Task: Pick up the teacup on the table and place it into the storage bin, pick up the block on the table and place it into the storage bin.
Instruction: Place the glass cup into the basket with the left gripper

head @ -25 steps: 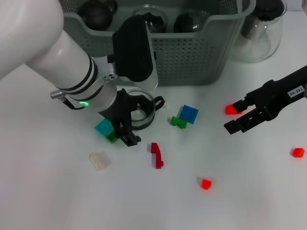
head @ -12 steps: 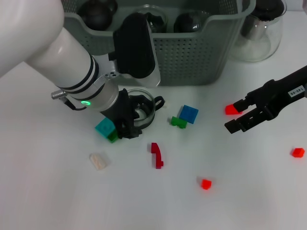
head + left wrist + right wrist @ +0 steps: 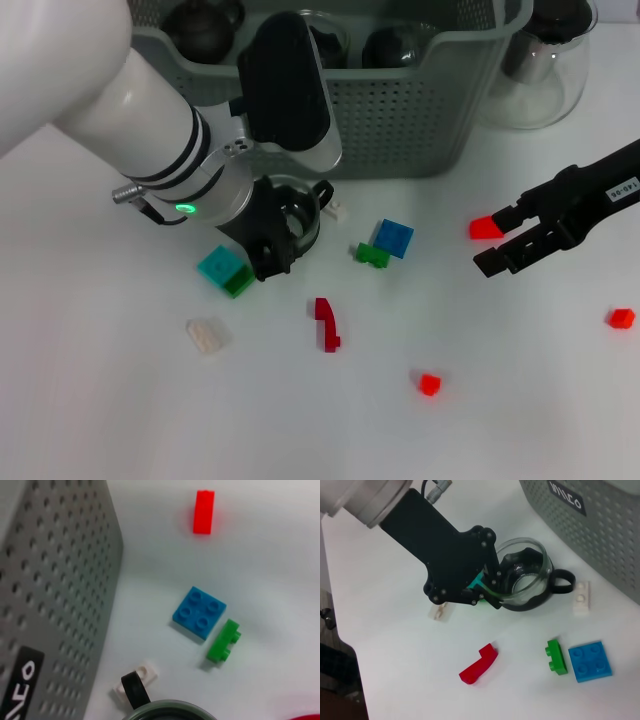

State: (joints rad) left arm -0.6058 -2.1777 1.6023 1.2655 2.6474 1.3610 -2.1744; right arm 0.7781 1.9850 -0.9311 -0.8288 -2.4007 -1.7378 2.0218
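Note:
The teacup (image 3: pixel 300 205) is clear glass with a black handle and sits in front of the storage bin (image 3: pixel 400 110). My left gripper (image 3: pixel 275 245) is shut on its rim, one finger inside and one outside, as the right wrist view shows (image 3: pixel 492 592). The cup (image 3: pixel 525 575) seems slightly raised. Blocks lie around it: a teal one (image 3: pixel 220 266), a blue one (image 3: pixel 394 237), a green one (image 3: pixel 372 255) and a small white one (image 3: pixel 337 210). My right gripper (image 3: pixel 492 245) is open, low at the right, with a red block (image 3: pixel 483 228) beside its far finger.
A glass carafe (image 3: pixel 545 70) stands right of the bin, which holds dark round items. A dark red piece (image 3: pixel 326 322), a beige block (image 3: pixel 206 335) and two small red blocks (image 3: pixel 429 383) (image 3: pixel 621 318) lie on the white table.
My left gripper has closed on the teacup and moved it toward the bin, uncovering a small white block by the handle. The right arm has barely moved.

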